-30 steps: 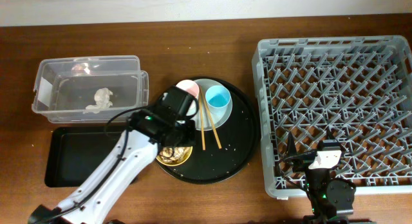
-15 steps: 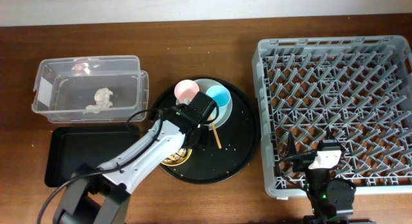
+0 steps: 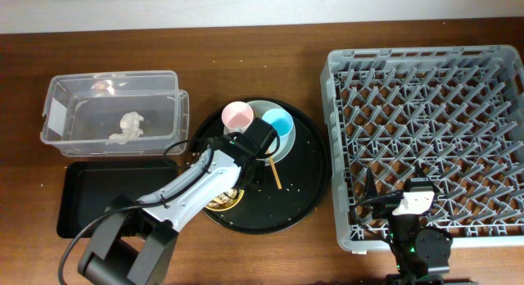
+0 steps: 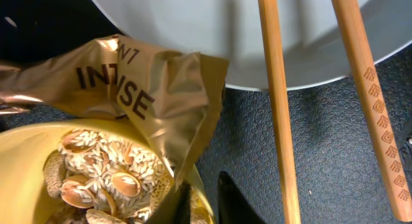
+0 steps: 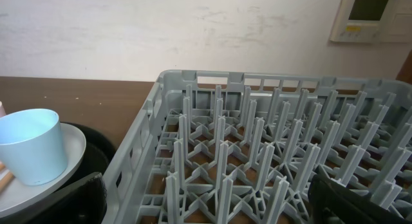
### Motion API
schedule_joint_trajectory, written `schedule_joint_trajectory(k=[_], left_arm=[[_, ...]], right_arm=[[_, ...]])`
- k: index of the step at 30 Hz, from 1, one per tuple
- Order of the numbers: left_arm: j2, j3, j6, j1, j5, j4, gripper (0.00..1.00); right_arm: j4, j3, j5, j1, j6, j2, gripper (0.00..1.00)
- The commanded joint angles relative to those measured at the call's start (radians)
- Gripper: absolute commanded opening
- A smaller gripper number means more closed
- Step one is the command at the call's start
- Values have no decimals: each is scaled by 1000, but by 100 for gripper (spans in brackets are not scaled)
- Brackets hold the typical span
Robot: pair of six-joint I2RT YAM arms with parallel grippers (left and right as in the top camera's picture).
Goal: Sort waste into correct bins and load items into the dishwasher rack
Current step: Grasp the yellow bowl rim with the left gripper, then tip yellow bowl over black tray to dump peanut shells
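In the left wrist view my left gripper (image 4: 206, 201) has its fingers close together astride the rim of the yellow bowl (image 4: 26, 179), one inside and one outside. The bowl holds beige food scraps (image 4: 103, 179). The crinkled brown-gold wrapper (image 4: 148, 89) lies over the bowl's edge, its tip touching the inner finger. The wooden chopsticks (image 4: 277, 108) rest across the grey-blue plate (image 4: 193, 18). The pink cup (image 3: 237, 115) and the blue cup (image 3: 277, 123) stand at the plate. My right gripper (image 5: 206, 198) is open and empty over the dishwasher rack (image 3: 426, 129).
The clear tub (image 3: 57, 113) at far left holds a white tissue (image 3: 127, 125). The flat black tray (image 3: 90, 199) lies in front of it. Bowl, plate and cups sit on a large round black tray (image 3: 303, 187) with white crumbs.
My left gripper came down to the bowl's rim a second ago and has barely moved in the last half second. The right arm has not moved.
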Motion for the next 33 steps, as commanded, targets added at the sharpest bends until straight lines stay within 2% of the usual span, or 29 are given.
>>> schedule_joint_trajectory(k=[1, 5, 13, 24, 28, 33], left_arm=[[6, -3, 6, -2, -12, 5, 7], [2, 22, 6, -2, -12, -18, 1], [-21, 55, 6, -2, -13, -128, 0], [-310, 77, 6, 15, -11, -241, 0], [-418, 77, 11, 119, 37, -308, 0], [-496, 77, 130, 355, 194, -343, 0]], right_arm=[[-4, -7, 12, 6, 1, -6, 99], [-4, -7, 12, 6, 1, -6, 98], [-4, -7, 12, 6, 1, -6, 98], [-4, -7, 12, 6, 1, -6, 98], [-4, -7, 12, 6, 1, -6, 98], [-4, -7, 12, 6, 1, -6, 98]])
